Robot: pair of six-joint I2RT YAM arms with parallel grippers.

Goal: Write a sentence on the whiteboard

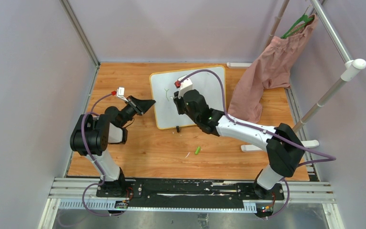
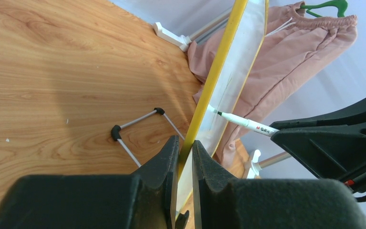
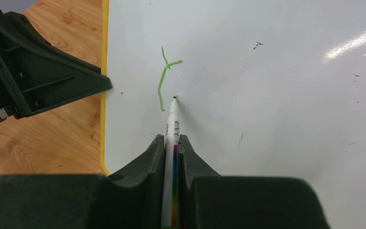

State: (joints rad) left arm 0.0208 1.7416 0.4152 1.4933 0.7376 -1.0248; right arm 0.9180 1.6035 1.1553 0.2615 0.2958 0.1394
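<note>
Your right gripper (image 3: pixel 171 140) is pinching a white marker pen (image 3: pixel 173 125) between its fingers. The pen's tip touches the small white whiteboard with the yellow-orange rim (image 3: pixel 276 119), just right of the lower end of the green stroke. Of the green handwritten sentence (image 3: pixel 164 81), only one forked stroke, shaped like a Y, stands on the board's left part. Your left gripper (image 2: pixel 185 148) is pressed onto the board's left rim, one finger on each face. The board sits at the far middle of the wooden table (image 1: pixel 138 143). A small green cap (image 1: pixel 198 150) lies nearer on the wood, apart from the board.
</note>
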